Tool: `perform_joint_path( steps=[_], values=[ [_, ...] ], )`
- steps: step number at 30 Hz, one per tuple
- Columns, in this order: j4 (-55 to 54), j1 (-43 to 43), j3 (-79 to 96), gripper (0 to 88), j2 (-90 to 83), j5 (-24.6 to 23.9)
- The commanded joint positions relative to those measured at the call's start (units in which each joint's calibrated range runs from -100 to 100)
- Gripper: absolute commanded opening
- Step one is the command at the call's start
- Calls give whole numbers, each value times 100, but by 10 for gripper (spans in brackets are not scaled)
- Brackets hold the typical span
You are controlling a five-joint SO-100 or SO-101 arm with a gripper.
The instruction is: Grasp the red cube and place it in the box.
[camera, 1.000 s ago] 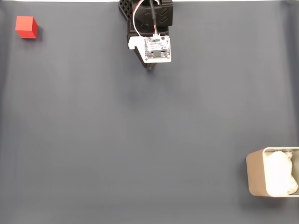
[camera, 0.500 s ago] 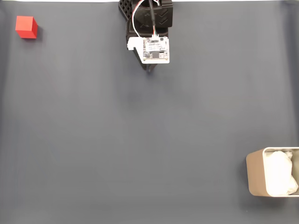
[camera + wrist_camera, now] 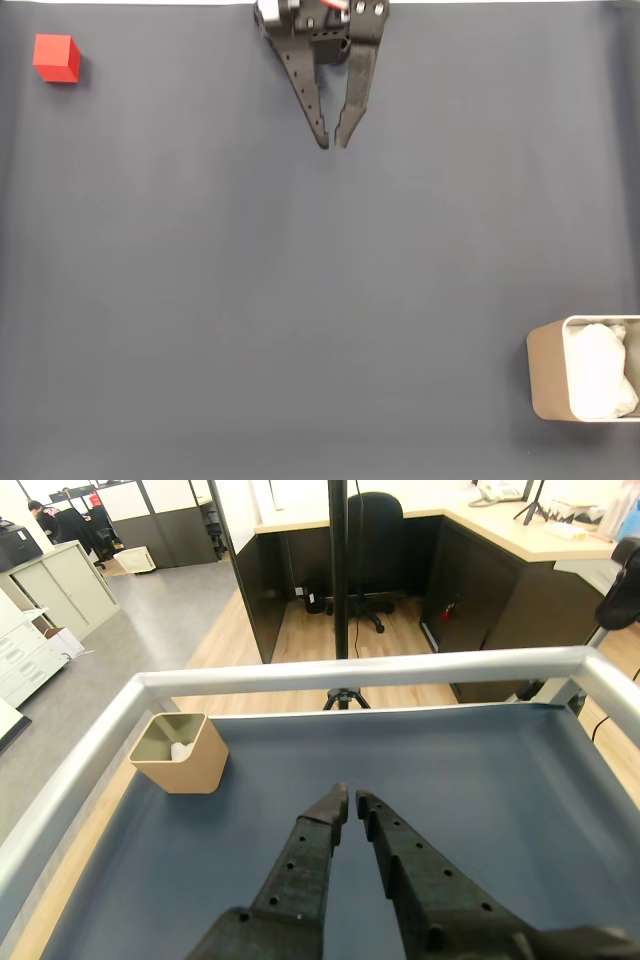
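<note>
The red cube [image 3: 55,57] rests on the dark grey mat at the far upper left of the fixed view. Cut off by the lower right edge is the box [image 3: 545,372], beige with white padding inside; the wrist view has the box [image 3: 180,765] at the far left corner of the mat. My black gripper [image 3: 331,145] reaches down from the top middle, far from both. Its fingers taper to tips that almost touch, with nothing between them. From the wrist, the gripper [image 3: 351,794] points out over bare mat.
A metal rail [image 3: 360,670] frames the mat's far edge and sides. Beyond it are an office floor, desks, a chair and a tripod stand. The dark mat [image 3: 320,300] stretches wide between cube and box.
The wrist has tilted: the white camera board that covered the gripper is gone from the fixed view and both fingers now show. Cube and box have not moved.
</note>
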Motion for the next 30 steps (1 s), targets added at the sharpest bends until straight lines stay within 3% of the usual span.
perform_joint_path(
  steps=[1, 15, 30],
  values=[
    [433, -7, -1132, 2, 512, 73],
    [1105, 128, -2263, 0, 1361, 107],
    [1408, 1066, -2491, 0, 1699, -63]
  ],
)
